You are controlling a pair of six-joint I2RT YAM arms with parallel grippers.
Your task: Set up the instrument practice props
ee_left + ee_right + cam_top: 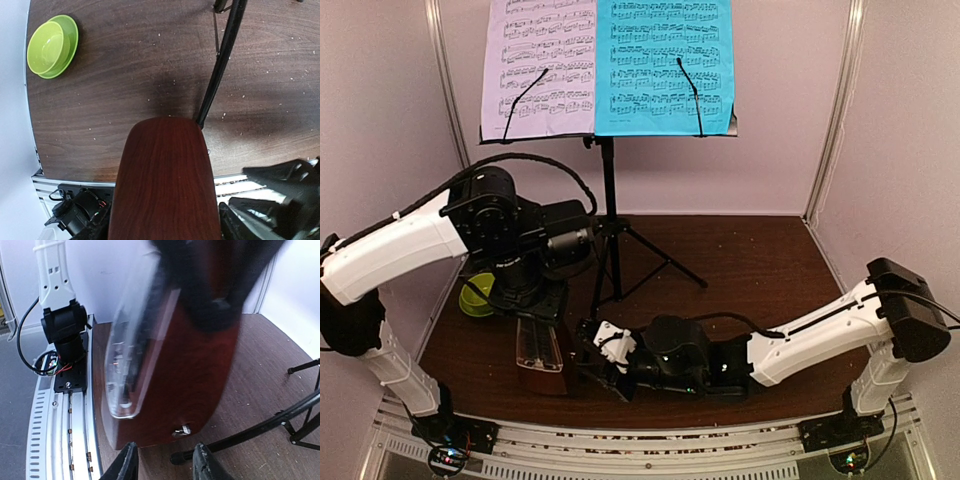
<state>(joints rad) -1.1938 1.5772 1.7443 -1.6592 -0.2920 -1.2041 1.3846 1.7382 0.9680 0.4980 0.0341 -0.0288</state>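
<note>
Left jaws clamp the top of the metronome (540,352), and its base looks to be down on the bench (125,65) right below them. Right jaws stand open and empty, with the clear cover (131,355) just ahead and a music stand leg (260,427) beside them. Danger: a crooked tug on that cover could twist the tall body out of the left grip, or knock the leg.

No words or numbers can be read. The pale lilac music sheet (538,65) and the cyan music sheet (665,65) carry printed staves of notes. Tiny white print on the left arm's black joint (507,262) is illegible.
</note>
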